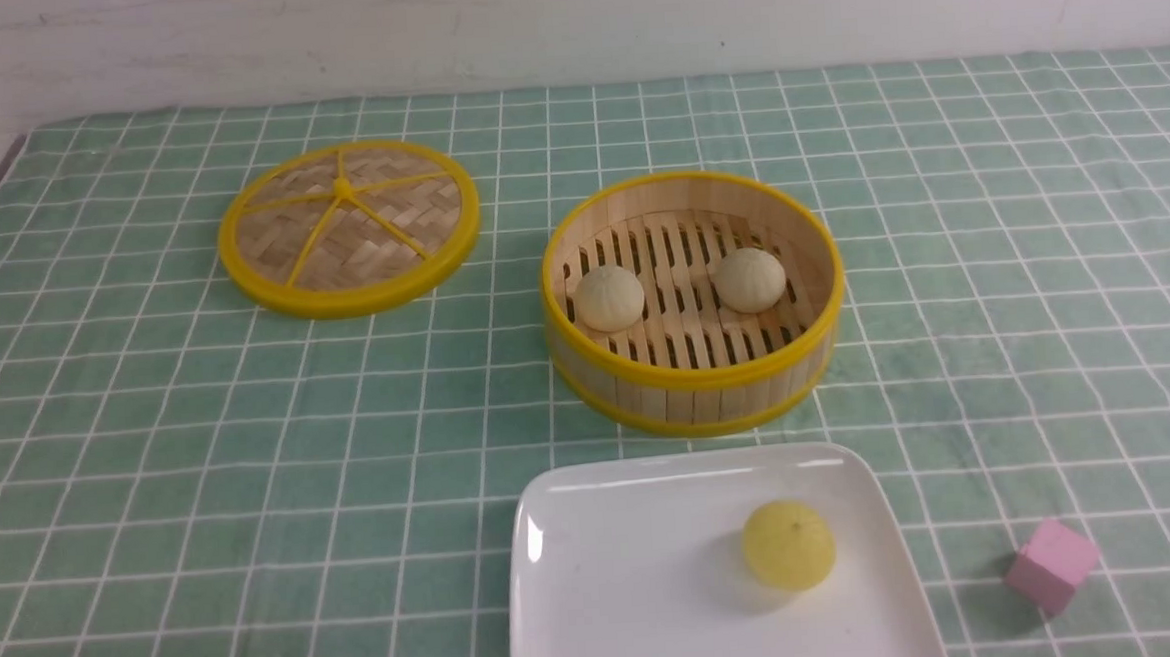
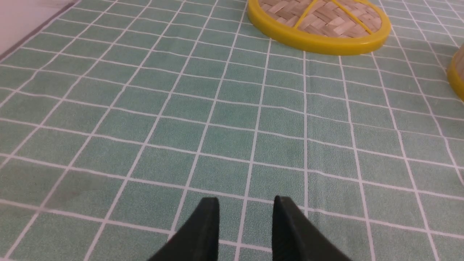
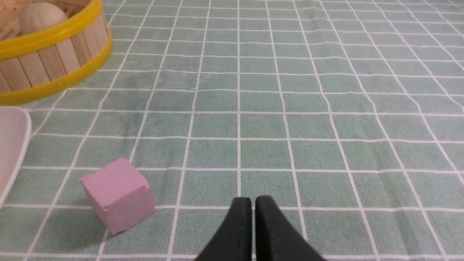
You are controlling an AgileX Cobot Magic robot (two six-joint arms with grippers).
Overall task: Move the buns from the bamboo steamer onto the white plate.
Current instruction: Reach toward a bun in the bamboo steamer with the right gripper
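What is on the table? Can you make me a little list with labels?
bamboo steamer: open, two buns inside
left bun: in steamer
right bun: in steamer
white plate: holds only yellow bun
lid: lying flat, left of steamer
pink cube: right of plate
left gripper: open, empty
right gripper: shut, empty
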